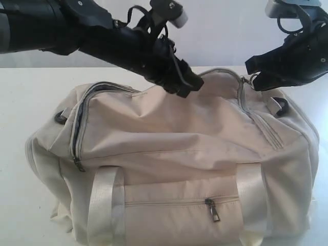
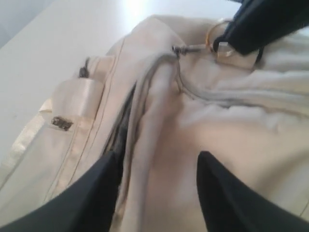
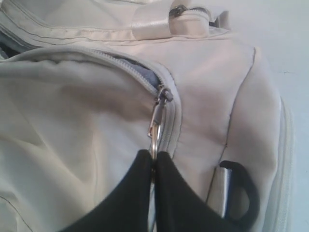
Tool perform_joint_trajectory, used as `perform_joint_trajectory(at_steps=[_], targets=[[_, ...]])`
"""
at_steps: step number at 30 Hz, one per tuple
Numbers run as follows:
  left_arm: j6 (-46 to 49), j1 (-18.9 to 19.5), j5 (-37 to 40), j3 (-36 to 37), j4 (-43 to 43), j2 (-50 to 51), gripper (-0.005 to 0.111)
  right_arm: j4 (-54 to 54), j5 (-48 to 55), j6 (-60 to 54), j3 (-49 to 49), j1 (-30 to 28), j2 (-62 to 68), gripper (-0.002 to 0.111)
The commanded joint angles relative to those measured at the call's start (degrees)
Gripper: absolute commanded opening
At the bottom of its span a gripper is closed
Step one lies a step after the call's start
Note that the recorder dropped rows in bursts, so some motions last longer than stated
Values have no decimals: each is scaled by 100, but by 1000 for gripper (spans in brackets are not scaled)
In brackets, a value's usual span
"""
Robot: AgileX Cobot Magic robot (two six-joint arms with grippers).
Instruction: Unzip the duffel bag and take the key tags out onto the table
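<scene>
Sprawling across the near table (image 1: 20, 97), the cream duffel bag (image 1: 174, 148) is sitting with its top zip partly undone. Unzipping seems to be the step in hand. The left gripper (image 2: 159, 188) is part open at the top panel, holding nothing. The right gripper (image 3: 154, 162) is pinching the zip pull (image 3: 155, 123) with its jaws closed. Next, I judge, the pull is needing a steady drag along the track. Key tags are not showing.

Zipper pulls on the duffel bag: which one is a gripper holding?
The top zipper's pull, pinched by the right gripper. The front pocket pull and the opposite-end pull hang untouched.
</scene>
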Motion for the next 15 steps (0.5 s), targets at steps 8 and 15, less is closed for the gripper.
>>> perform_joint_trajectory(at_steps=[8,15], targets=[[-2538,-39,2094,-2147,2032,937,55,49,-36,-71,24,-35,-59,0],[-2524,-270,1452,-2506,1944,1283,55,49,-3,-111,24,-35,-59,0]])
